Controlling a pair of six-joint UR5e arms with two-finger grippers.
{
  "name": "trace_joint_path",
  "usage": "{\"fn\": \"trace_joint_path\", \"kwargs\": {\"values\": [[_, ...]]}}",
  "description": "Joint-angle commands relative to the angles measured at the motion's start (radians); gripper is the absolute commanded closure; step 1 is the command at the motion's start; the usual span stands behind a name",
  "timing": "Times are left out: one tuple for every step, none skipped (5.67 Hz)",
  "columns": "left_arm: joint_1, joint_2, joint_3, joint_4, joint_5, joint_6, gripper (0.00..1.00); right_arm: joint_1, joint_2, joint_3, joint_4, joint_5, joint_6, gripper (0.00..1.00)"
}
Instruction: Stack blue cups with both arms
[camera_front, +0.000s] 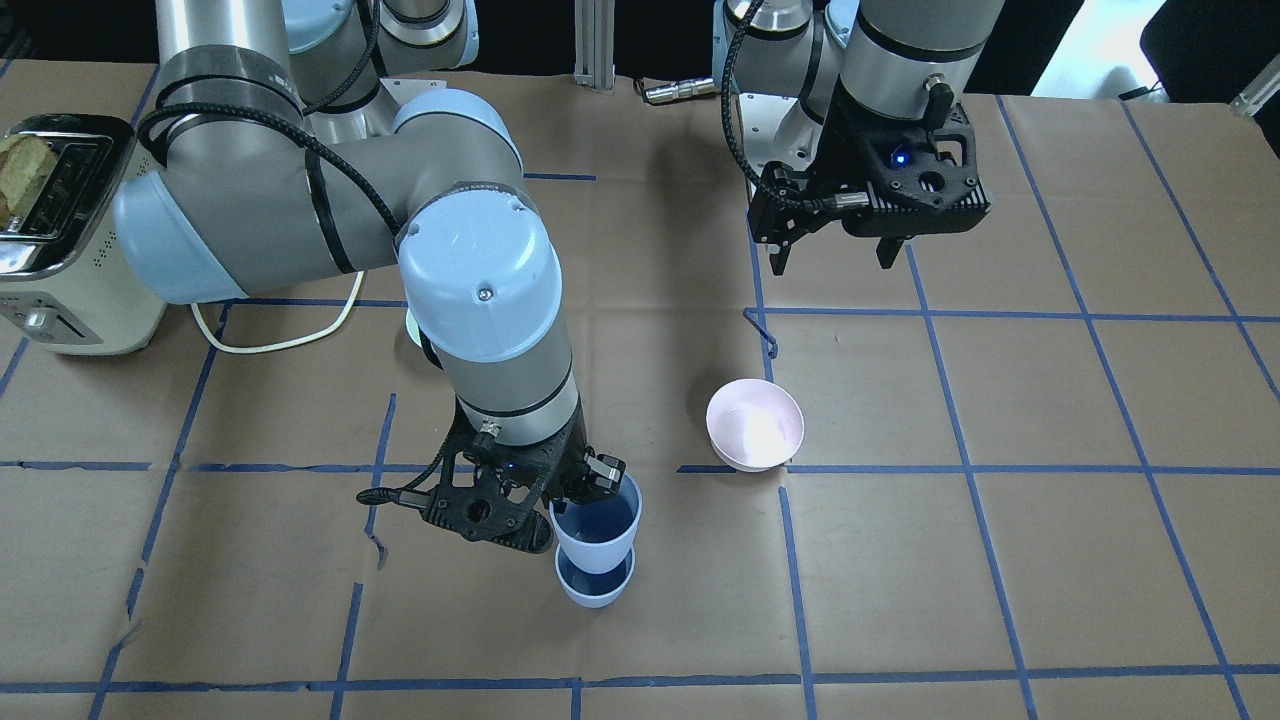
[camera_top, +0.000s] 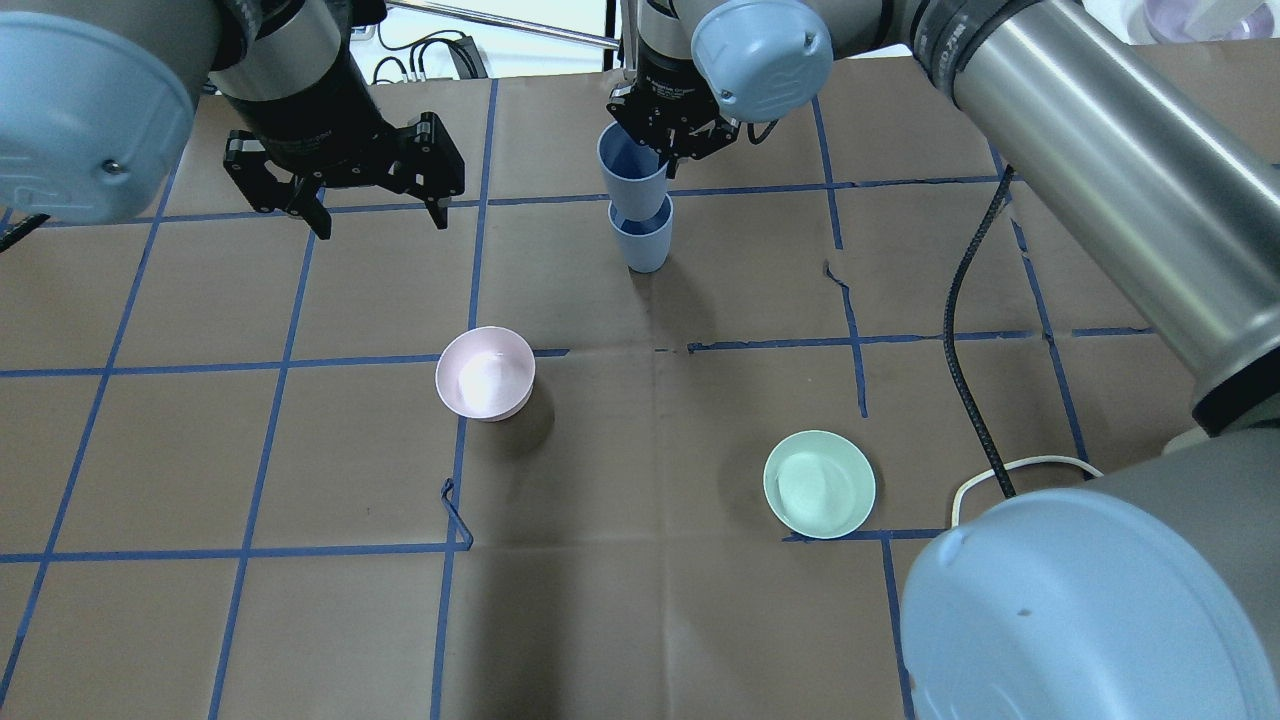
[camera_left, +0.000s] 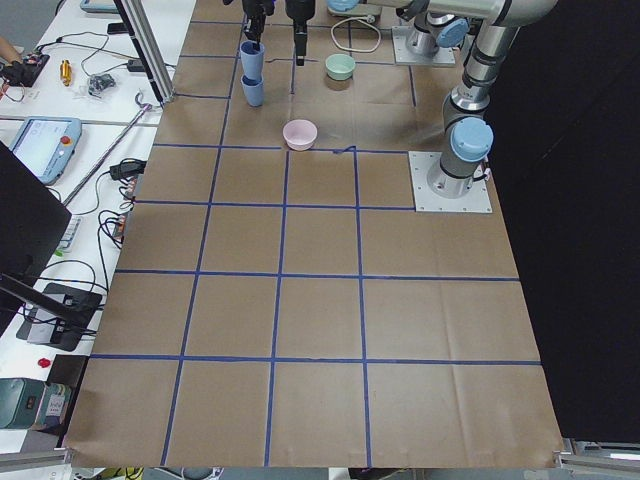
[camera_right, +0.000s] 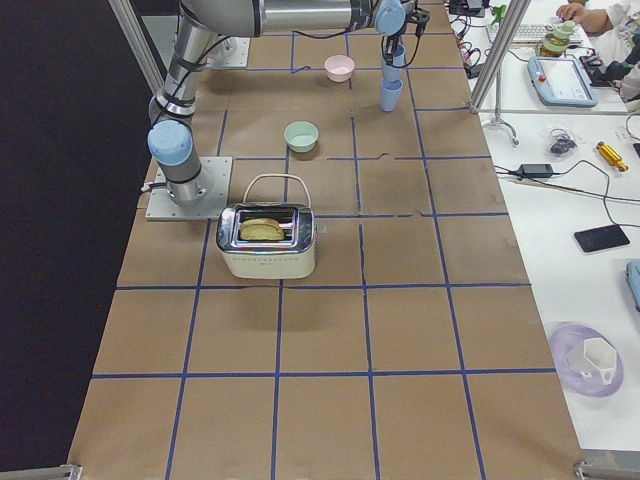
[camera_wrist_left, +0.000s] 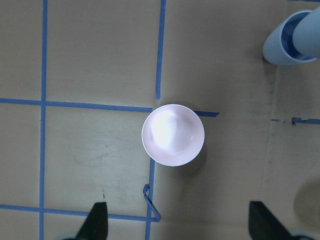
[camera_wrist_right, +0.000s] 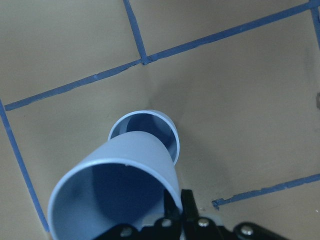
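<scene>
My right gripper (camera_top: 655, 150) is shut on the rim of one blue cup (camera_top: 630, 165) and holds it slightly tilted over the second blue cup (camera_top: 642, 240), which stands upright on the table. The held cup's base sits at or just inside the lower cup's mouth. In the front view the held cup (camera_front: 597, 530) is above the lower cup (camera_front: 595, 585). The right wrist view shows the held cup (camera_wrist_right: 115, 190) close up and the lower cup (camera_wrist_right: 150, 127) beneath it. My left gripper (camera_top: 375, 215) is open and empty, hovering to the left of the cups.
A pale pink bowl (camera_top: 485, 372) sits mid-table, below my left gripper in the left wrist view (camera_wrist_left: 173, 135). A mint-green bowl (camera_top: 819, 483) sits nearer the robot on the right. A toaster (camera_front: 60, 235) with its white cable (camera_top: 1010, 470) stands by the right arm.
</scene>
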Motion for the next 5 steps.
{"fn": "trace_joint_path", "kwargs": {"values": [[0.001, 0.001, 0.0, 0.008, 0.001, -0.001, 0.02, -0.001, 0.034, 0.004, -0.01, -0.006, -0.001, 0.93], [0.001, 0.002, 0.0, 0.009, 0.0, -0.026, 0.02, -0.001, 0.056, 0.004, -0.011, -0.005, -0.004, 0.92], [0.001, 0.002, 0.0, 0.009, 0.001, -0.03, 0.02, 0.001, 0.073, 0.003, -0.011, 0.0, -0.006, 0.91], [0.001, 0.002, 0.0, 0.009, 0.004, -0.029, 0.02, 0.001, 0.078, 0.003, -0.014, 0.003, -0.004, 0.55], [0.0, 0.004, 0.0, 0.009, 0.004, -0.029, 0.02, -0.001, 0.078, -0.005, -0.022, 0.006, -0.01, 0.11]]}}
